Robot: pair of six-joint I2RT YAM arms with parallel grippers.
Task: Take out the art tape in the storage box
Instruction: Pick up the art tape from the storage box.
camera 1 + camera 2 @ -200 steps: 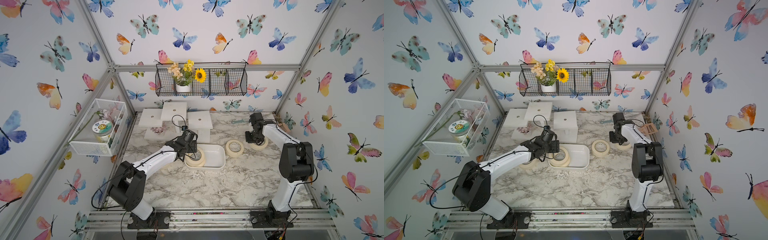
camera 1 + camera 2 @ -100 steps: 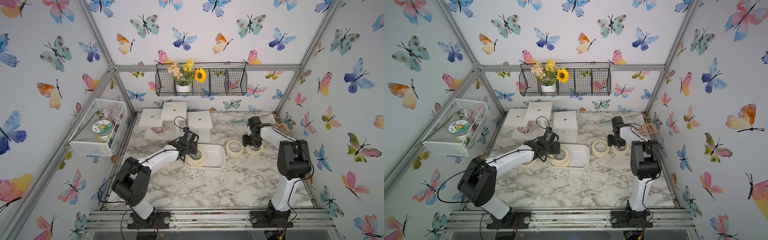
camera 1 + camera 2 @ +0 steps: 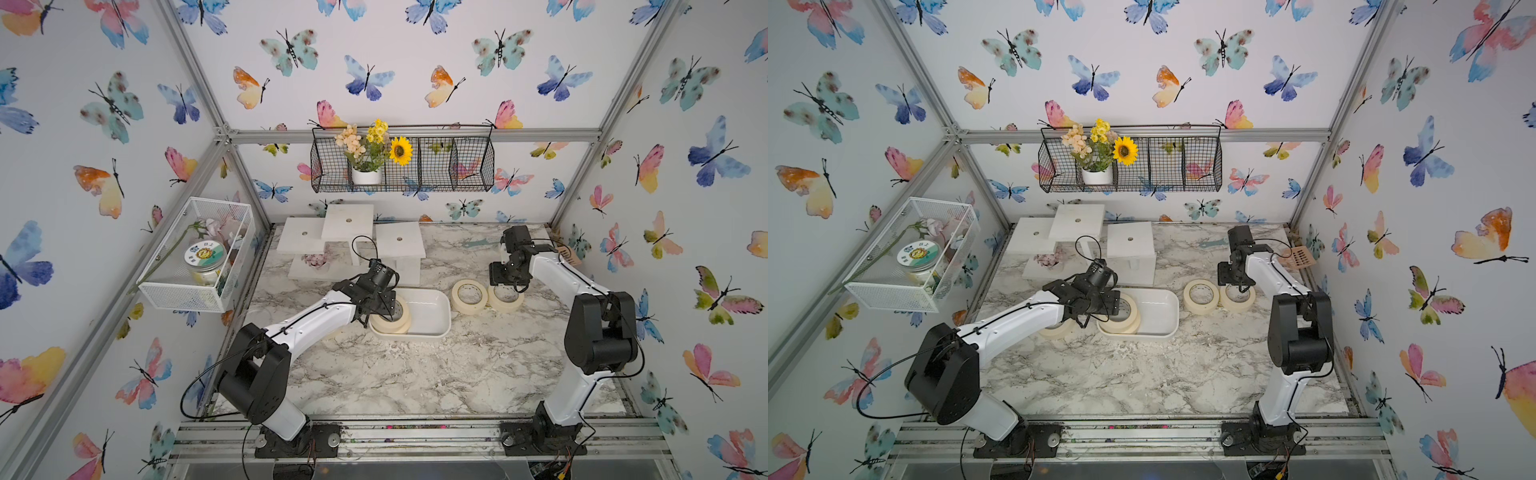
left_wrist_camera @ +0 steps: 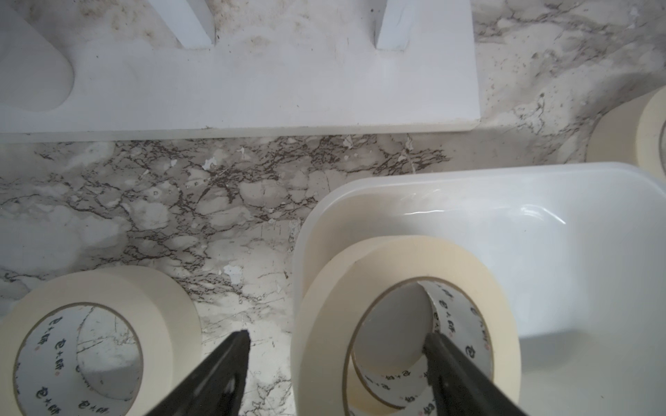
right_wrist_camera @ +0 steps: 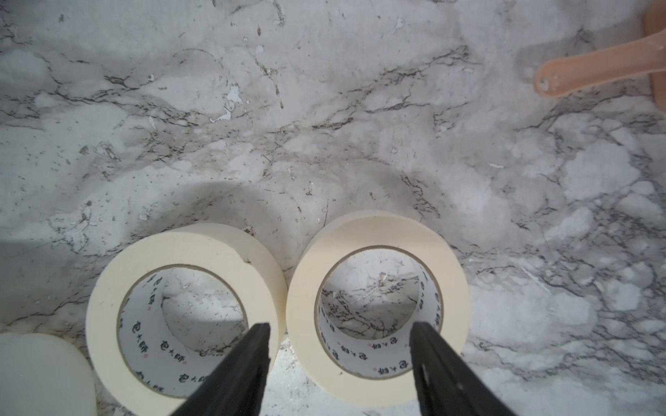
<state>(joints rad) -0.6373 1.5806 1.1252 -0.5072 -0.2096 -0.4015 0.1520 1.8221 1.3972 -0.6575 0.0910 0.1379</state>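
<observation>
The left gripper (image 4: pixel 335 336) is reaching into the storage box (image 4: pixel 540 252), fingers spread loose astride the tilted art tape roll (image 4: pixel 396 259); next it needs to clamp that wall and lift. The right gripper (image 5: pixel 340 324), also released, is hovering over two rolls (image 5: pixel 183 252) (image 5: pixel 378 230) right of the box. A single roll (image 4: pixel 90 288) is lying to its left, and seemingly two are sitting inside.

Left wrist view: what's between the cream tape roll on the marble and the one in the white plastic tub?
Bare marble tabletop, with one black finger of the open left claw over it; that wrist view shows it.
</observation>
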